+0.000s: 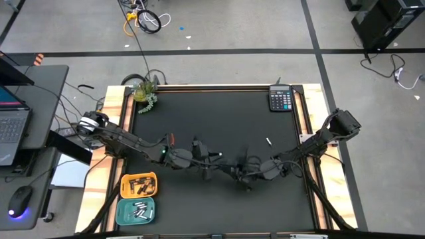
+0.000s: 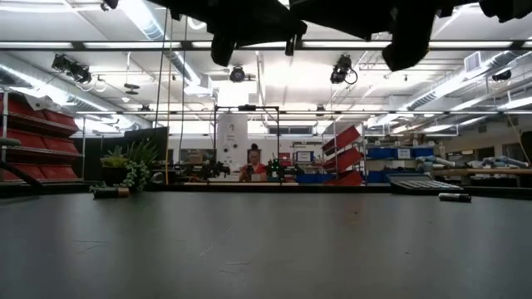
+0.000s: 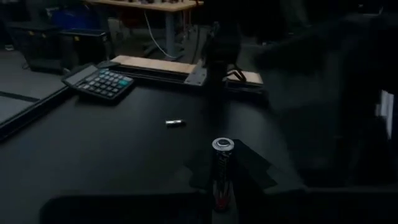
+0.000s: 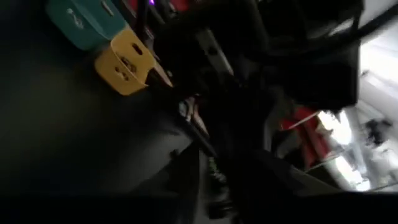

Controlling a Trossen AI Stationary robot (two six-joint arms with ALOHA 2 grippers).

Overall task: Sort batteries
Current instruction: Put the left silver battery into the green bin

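Observation:
My left gripper (image 1: 207, 166) hovers over the middle of the black table, shut on a dark battery (image 3: 222, 167) with a silvery end cap. My right gripper (image 1: 243, 174) hangs close beside it, toward the table's right. Its wrist view is too blurred to show the fingers. A white battery (image 1: 268, 141) (image 3: 175, 123) lies on its side on the mat right of centre. A dark battery with a copper end (image 2: 109, 193) lies toward the far left. The yellow tray (image 1: 138, 184) holds dark batteries, and the teal tray (image 1: 136, 211) holds white ones. My left gripper pinches the dark battery between its two fingers (image 3: 194, 180). The fingers are on its lower body (image 3: 221, 190). The silvery end (image 3: 222, 145) points forward, away from the wrist. The battery lies along the fingers and is lifted clear of the table.
A calculator (image 1: 281, 99) sits at the far right corner and a small plant (image 1: 144, 93) at the far left corner. Both trays stand on the mat at the near left. Wooden rails (image 1: 307, 126) border the mat. The two arms crowd the near middle, and the far half of the mat is open.

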